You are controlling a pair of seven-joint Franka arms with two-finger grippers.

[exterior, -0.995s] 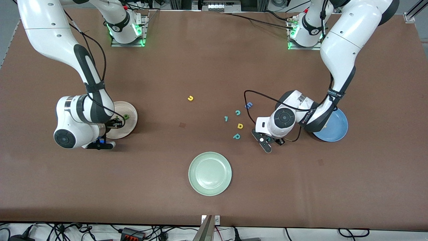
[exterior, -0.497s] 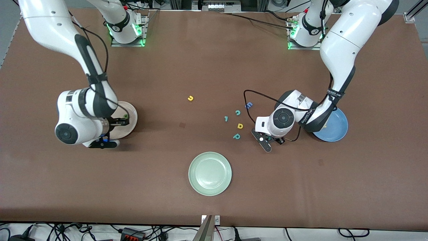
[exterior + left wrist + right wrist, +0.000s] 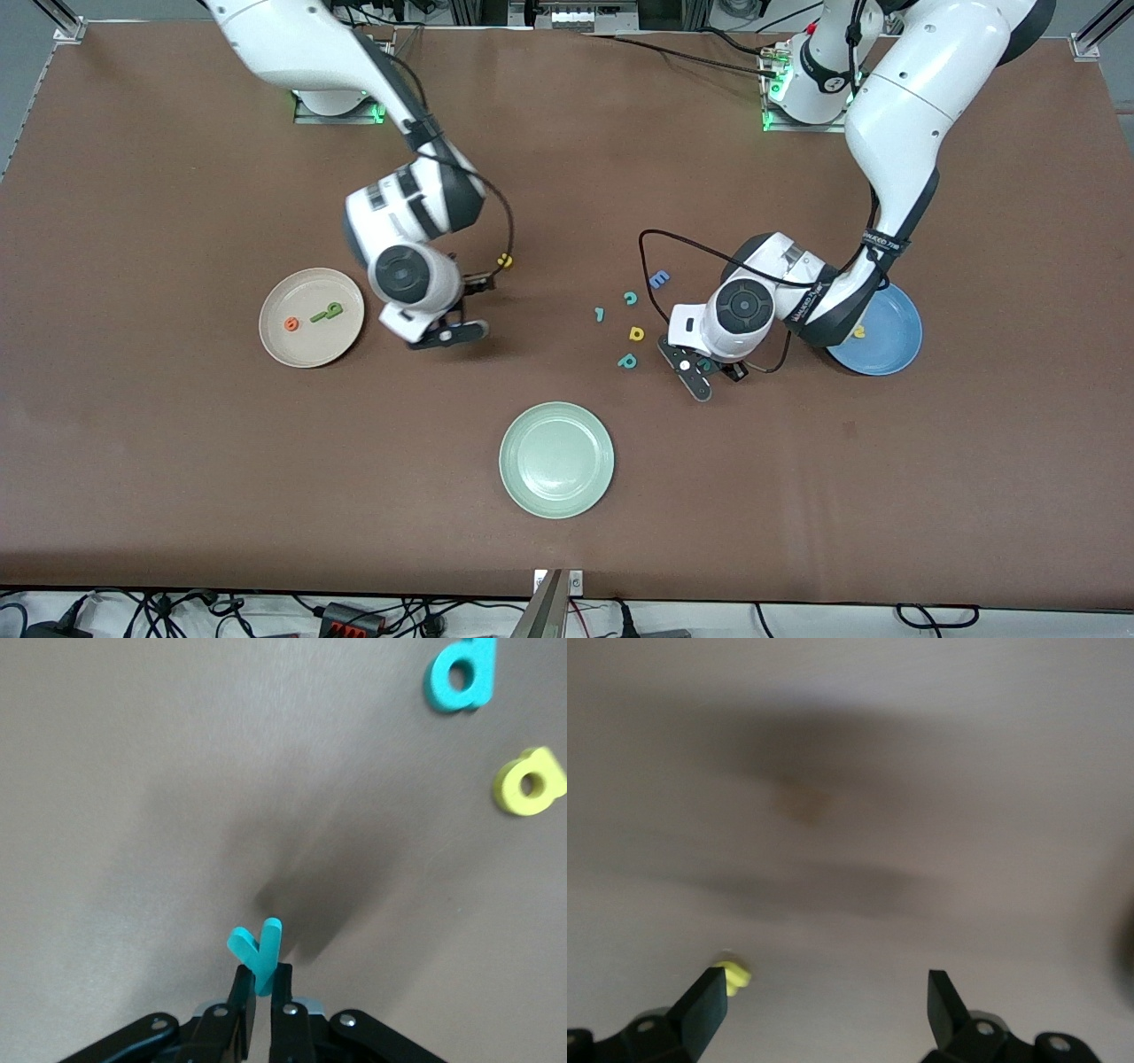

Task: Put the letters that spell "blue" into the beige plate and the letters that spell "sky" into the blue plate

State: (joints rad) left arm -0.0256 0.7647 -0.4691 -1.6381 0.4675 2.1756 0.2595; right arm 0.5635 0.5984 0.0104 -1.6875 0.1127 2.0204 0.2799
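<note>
Brown table [image 3: 567, 159]: left gripper [image 3: 262, 999] pinches teal "y" [image 3: 257, 951]; right gripper [image 3: 824, 1003] gapes wide.

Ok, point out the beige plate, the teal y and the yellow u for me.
beige plate [image 3: 301, 353]: front view, bare rim nearest the camera.
teal y [image 3: 261, 955]: left wrist view, its stem above the jaws.
yellow u [image 3: 505, 260]: front view, its middle.

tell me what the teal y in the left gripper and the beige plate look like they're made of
Teal y, pinched in the left gripper: probably foam, given its thick flat-cut slab shape, matte even colour and soft edges.
Beige plate: smooth with a faint sheen and a moulded rim, likely plastic or melamine; glazed ceramic can't be ruled out.
</note>
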